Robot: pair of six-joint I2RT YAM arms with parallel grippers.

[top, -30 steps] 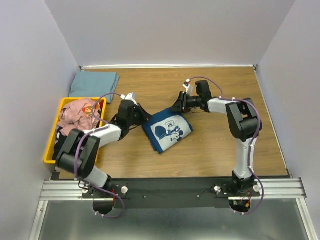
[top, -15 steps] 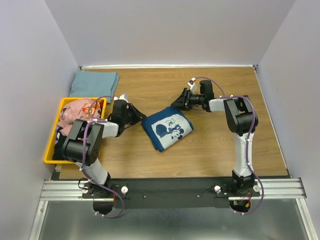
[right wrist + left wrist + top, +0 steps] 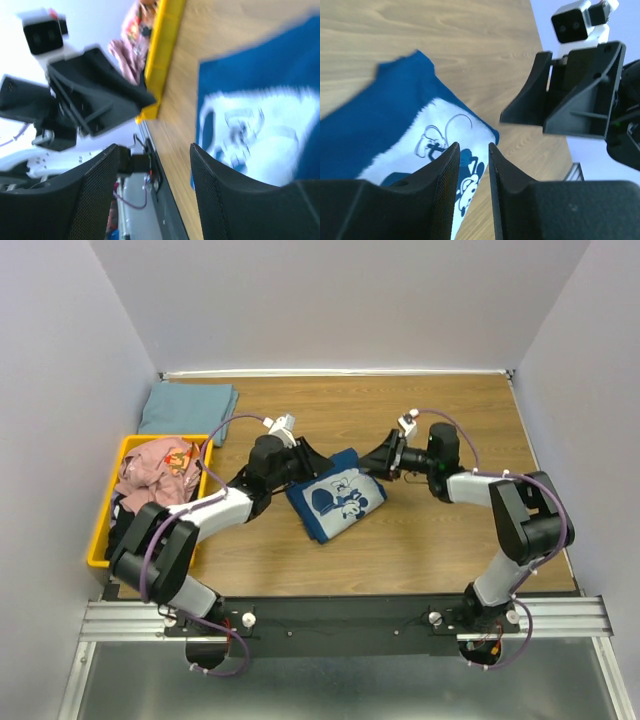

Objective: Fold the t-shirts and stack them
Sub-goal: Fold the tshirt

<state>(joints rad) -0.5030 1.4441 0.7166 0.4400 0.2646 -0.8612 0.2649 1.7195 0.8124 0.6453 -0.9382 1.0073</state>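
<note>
A folded dark navy t-shirt (image 3: pixel 335 497) with a white cartoon print lies on the wooden table (image 3: pixel 420 540), at the middle. My left gripper (image 3: pixel 316 462) hovers at its far left edge, jaws a narrow gap apart with nothing between them (image 3: pixel 472 147); the print shows below (image 3: pixel 445 125). My right gripper (image 3: pixel 379 459) sits at the shirt's far right corner, open wide and empty (image 3: pixel 152 150), with the shirt (image 3: pixel 260 85) beside it. A pale grey-blue t-shirt (image 3: pixel 188 407) lies folded at the far left. A pink t-shirt (image 3: pixel 150 472) and a black one (image 3: pixel 120 523) are bunched in the bin.
The yellow plastic bin (image 3: pixel 98 543) stands at the table's left edge, also showing in the right wrist view as the yellow bin (image 3: pixel 162 50). The two grippers face each other closely across the shirt's far edge. Grey walls enclose the table on three sides.
Both grippers have opened wider. The left gripper pulled back left, then came forward to the shirt's far left edge. The right arm swung its elbow out to the right.
</note>
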